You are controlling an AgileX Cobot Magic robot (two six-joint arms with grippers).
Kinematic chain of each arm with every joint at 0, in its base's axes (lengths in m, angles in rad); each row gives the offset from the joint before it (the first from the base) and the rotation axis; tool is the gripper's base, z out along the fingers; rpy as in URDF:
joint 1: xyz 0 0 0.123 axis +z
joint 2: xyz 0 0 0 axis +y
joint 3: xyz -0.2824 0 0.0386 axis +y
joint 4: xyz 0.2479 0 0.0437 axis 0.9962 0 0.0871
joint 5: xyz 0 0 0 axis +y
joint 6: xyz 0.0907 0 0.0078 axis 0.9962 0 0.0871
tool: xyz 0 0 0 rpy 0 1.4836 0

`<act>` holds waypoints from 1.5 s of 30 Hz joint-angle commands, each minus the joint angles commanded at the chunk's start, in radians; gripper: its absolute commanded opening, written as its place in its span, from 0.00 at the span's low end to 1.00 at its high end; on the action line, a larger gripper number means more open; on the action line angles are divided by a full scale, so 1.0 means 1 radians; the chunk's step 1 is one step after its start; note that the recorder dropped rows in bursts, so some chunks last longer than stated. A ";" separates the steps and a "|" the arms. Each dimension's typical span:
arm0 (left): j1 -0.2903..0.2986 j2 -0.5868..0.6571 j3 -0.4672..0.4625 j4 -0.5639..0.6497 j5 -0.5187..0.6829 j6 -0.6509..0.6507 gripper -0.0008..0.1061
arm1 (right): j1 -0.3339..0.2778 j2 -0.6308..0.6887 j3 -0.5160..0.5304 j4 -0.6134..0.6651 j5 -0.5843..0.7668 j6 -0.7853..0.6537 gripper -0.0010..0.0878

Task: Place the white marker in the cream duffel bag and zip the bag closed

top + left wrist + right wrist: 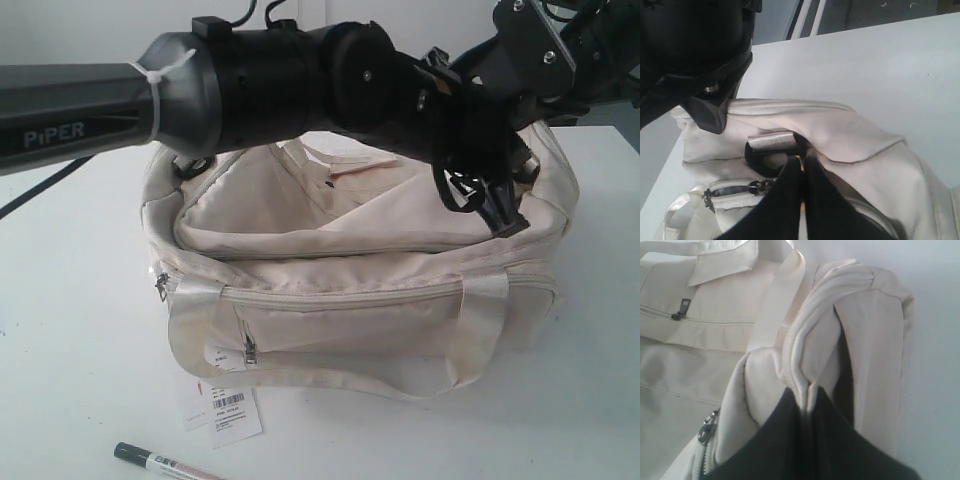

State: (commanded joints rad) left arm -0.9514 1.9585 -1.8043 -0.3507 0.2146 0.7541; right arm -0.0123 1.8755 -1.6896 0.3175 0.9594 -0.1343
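**Two arms on the bag, marker out on the table**

You have a white table with the cream bag sitting at its middle, front pocket facing the exterior camera. The bag's top sags open along the near edge.

Your left arm reaches in from the left, crosses over the whole bag and drops to its right end. Your right arm comes down from the upper right to the same end. In the exterior view the two black heads crowd together there, and you cannot tell them apart.

The front handle hangs slack down the bag's face.

Your left gripper has its fingers pressed together at a zip pull on the bag, just beside a silvery webbing tab. A thin yellowish sliver shows between the fingers, and you cannot tell what it is. Your right gripper is clamped tight on a bunched ridge of the bag's zip edge.

The white tags lie flat on the table against the bag's front left.

The marker lies on the table near the front edge, in front of the tags and apart from the bag, dark cap pointing left. Neither gripper touches it.

The top zip pull sits at the bag's left end, and the pocket pull hangs near the pocket's left side.
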 joint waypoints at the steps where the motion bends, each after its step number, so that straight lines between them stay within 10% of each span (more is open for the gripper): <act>1: 0.000 -0.003 0.000 0.000 0.005 0.000 0.01 | 0.000 0.000 0.000 0.000 0.000 0.000 0.01; 45: -0.027 -0.065 0.000 -0.008 0.129 -0.160 0.01 | 0.000 0.000 0.000 0.004 -0.160 0.018 0.01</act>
State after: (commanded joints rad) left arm -0.9789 1.8937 -1.8043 -0.3588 0.3437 0.5940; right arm -0.0123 1.8755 -1.6896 0.3212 0.7995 -0.1166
